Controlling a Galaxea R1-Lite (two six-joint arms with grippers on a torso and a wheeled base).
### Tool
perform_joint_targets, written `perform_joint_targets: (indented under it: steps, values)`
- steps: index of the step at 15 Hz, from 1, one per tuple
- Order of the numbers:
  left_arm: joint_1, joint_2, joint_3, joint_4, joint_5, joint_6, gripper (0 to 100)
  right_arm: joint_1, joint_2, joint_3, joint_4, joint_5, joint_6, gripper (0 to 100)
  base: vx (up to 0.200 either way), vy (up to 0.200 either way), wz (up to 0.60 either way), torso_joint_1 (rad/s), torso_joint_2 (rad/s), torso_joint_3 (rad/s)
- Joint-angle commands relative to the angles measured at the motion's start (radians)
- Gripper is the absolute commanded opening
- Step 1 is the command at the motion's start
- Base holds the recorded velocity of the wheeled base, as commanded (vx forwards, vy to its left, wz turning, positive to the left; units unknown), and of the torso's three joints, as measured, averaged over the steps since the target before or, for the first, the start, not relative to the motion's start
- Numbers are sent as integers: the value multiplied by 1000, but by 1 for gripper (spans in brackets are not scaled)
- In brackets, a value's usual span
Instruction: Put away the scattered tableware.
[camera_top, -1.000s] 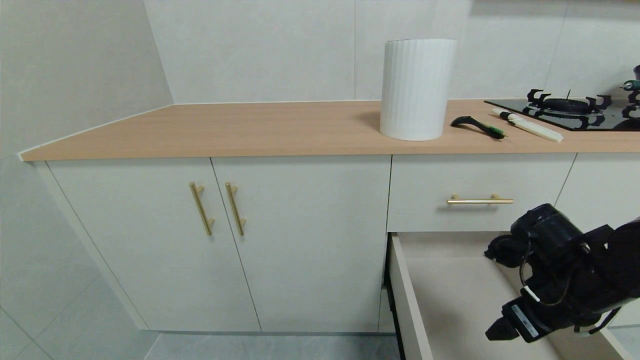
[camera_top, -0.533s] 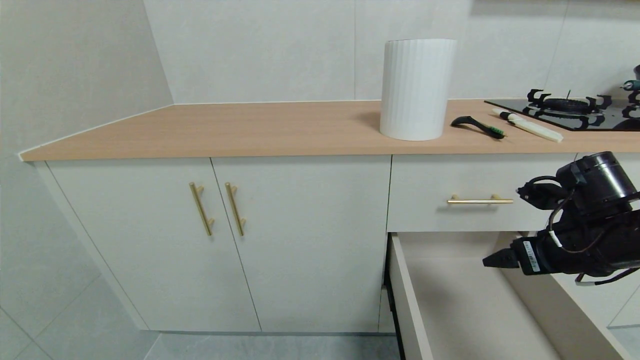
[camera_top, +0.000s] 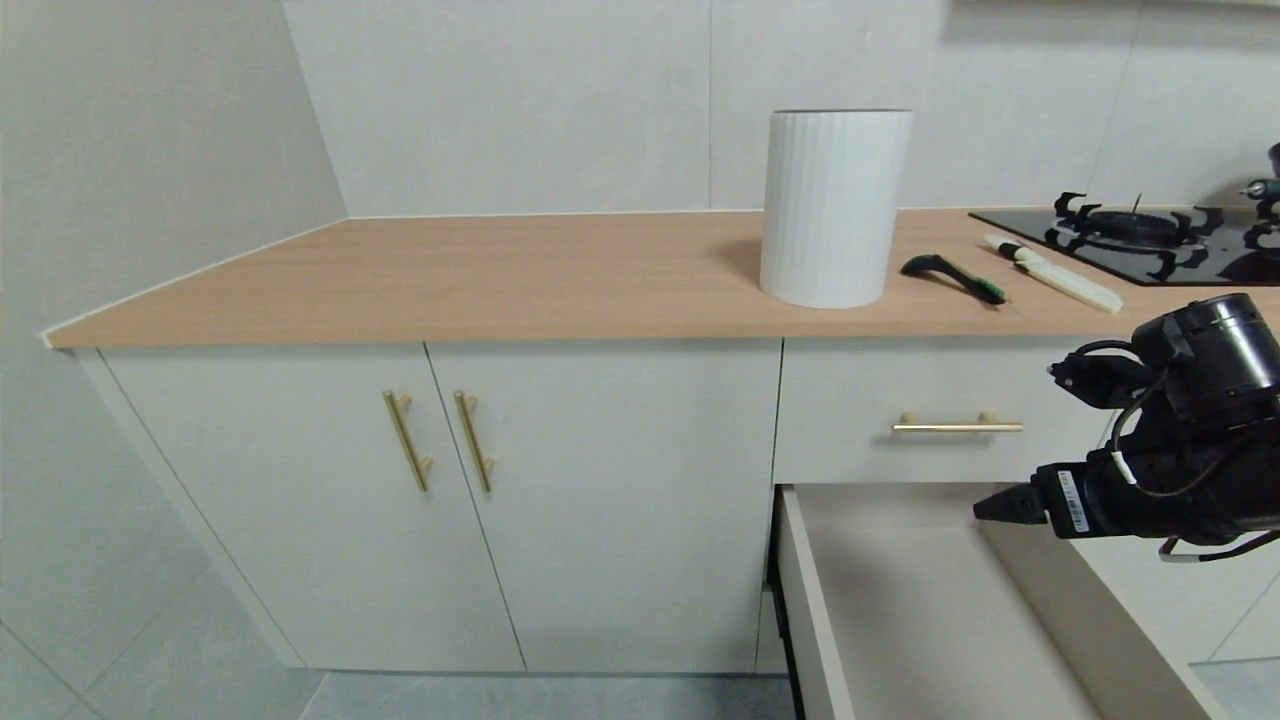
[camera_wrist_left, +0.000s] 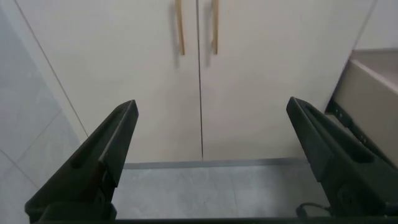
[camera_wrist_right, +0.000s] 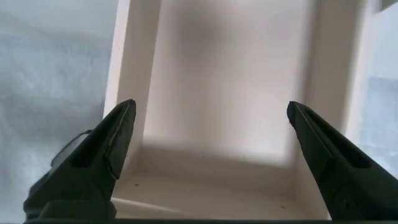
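Two utensils lie on the wooden counter (camera_top: 500, 280) toward its right end: a black-handled tool with a green tip (camera_top: 953, 277) and a cream knife with a green band (camera_top: 1052, 272). Below them a drawer (camera_top: 808, 590) stands pulled out with nothing in it. My right gripper (camera_top: 998, 506) hangs above the drawer's right side, well below the utensils. Its wrist view looks down at a slant into the bare drawer (camera_wrist_right: 230, 81), and the right gripper (camera_wrist_right: 210, 158) is open and holds nothing. My left gripper (camera_wrist_left: 210, 158) is open too, low in front of the cabinet doors (camera_wrist_left: 261, 74).
A tall white ribbed canister (camera_top: 833, 208) stands on the counter just left of the utensils. A black gas hob (camera_top: 1150, 240) lies at the far right. A shut drawer with a gold handle (camera_top: 957, 427) sits above the pulled-out one. Double doors with gold handles (camera_top: 440, 440) are on the left.
My right arm has risen from low inside the drawer to above its rim and turned somewhat. The head camera has tilted up a little, so the whole picture sits lower.
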Motion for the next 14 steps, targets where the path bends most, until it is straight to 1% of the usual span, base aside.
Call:
perform_joint_targets:
  steps: [1, 9, 11, 13, 14]
  values:
    - [-1, 0, 0, 0, 0, 0, 100, 2, -1, 0, 1, 0, -1, 100, 0, 0, 0, 163, -569, -295]
    - [-1, 0, 0, 0, 0, 0, 100, 3, -3, 3, -15, 0, -1, 100, 0, 0, 0, 184, -492, -286]
    - [-1, 0, 0, 0, -1, 0, 100, 3, -3, 4, -43, 0, -1, 100, 0, 0, 0, 115, -264, -159]
    - [-1, 0, 0, 0, 0, 0, 100, 3, -3, -26, -173, 0, -40, 100, 0, 0, 0, 39, -85, -53]
    - [-1, 0, 0, 0, 0, 0, 100, 0, 8, -48, -193, -1, -51, 100, 0, 0, 0, 0, 0, 0]
